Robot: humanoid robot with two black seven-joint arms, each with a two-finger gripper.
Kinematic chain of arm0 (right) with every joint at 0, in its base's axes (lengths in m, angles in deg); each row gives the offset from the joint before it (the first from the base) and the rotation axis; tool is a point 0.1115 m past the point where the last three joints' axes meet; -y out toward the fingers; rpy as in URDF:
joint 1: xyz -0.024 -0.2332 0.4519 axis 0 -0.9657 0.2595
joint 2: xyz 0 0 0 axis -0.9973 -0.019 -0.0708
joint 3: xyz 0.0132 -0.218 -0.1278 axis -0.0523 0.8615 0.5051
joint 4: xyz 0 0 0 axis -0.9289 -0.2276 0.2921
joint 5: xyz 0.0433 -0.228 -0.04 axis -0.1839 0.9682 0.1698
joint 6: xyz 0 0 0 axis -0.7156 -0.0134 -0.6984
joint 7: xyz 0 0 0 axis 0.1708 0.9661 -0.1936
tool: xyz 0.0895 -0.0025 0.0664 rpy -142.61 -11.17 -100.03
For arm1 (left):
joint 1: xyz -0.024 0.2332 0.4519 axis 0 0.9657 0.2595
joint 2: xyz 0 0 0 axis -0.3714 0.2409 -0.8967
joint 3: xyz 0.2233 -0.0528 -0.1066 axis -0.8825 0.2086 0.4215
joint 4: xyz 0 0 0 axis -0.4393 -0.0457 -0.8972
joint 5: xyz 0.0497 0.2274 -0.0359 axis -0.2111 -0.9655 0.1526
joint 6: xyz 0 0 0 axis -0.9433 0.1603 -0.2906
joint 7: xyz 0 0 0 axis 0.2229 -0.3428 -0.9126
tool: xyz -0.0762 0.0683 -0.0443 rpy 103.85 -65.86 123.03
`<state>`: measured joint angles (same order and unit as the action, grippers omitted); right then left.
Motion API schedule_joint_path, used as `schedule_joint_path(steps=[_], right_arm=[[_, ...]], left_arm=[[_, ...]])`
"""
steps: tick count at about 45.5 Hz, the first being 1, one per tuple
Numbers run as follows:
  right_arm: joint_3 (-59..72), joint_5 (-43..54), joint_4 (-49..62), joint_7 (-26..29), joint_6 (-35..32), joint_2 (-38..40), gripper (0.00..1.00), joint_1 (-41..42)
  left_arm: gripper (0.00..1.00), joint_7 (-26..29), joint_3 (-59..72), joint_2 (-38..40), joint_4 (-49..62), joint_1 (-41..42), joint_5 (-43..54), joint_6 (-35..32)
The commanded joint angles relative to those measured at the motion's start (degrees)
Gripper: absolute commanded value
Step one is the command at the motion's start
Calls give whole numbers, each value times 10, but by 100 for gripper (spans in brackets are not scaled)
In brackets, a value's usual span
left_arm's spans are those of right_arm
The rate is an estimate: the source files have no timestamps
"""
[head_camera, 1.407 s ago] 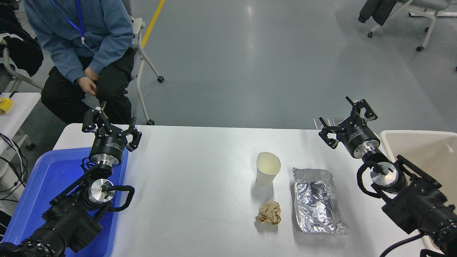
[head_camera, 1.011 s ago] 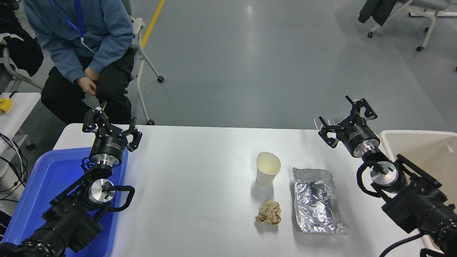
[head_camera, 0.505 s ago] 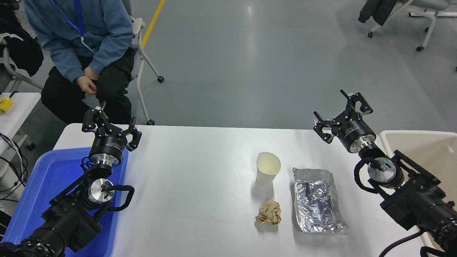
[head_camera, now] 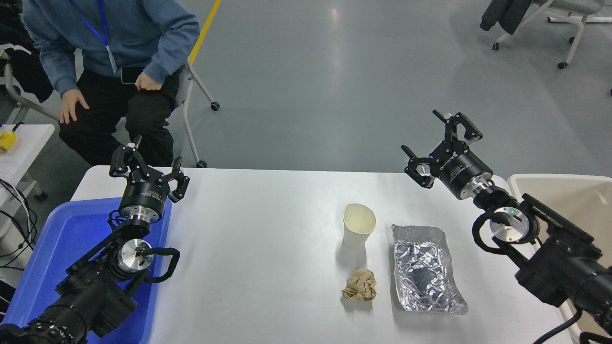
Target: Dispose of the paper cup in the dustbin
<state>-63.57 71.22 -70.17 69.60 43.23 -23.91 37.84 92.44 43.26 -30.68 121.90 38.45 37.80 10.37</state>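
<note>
The white paper cup (head_camera: 359,231) stands upright on the white table (head_camera: 258,248), right of centre, its cream inside showing. The beige dustbin (head_camera: 569,191) sits at the right edge, partly hidden behind my right arm. My right gripper (head_camera: 437,143) is open and empty, raised above the table's far edge, up and to the right of the cup and well apart from it. My left gripper (head_camera: 146,165) is open and empty, parked at the far left over the blue tray's corner.
A crumpled brown paper ball (head_camera: 360,284) lies just in front of the cup. A crinkled foil sheet (head_camera: 425,268) lies to the cup's right. A blue tray (head_camera: 57,248) fills the left edge. A person (head_camera: 110,52) sits beyond the far left corner.
My right gripper has risen and swung left, toward the far side of the cup. The seated person has moved their hands apart. The cup, ball and foil have not moved.
</note>
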Motion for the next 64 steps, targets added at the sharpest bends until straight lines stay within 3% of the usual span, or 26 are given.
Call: schedule_joint_path(steps=[1,18,32,43,64], right_arm=[[41,96,-26,-2,1,14,100,43],[188,136,-29,-2,7,-5,100,132],[284,390,-26,-2,95,-60,100,168],[374,517,-25,-10,185,-65,100,189],[412,544,-24,-24,201,-36,100,197]], left_arm=[[100,-1,0,0,0,0,0,0],[100,-1,0,0,0,0,0,0],[100,0,0,0,0,0,0,0],[100,-1,0,0,0,0,0,0],[100,0,0,0,0,0,0,0]])
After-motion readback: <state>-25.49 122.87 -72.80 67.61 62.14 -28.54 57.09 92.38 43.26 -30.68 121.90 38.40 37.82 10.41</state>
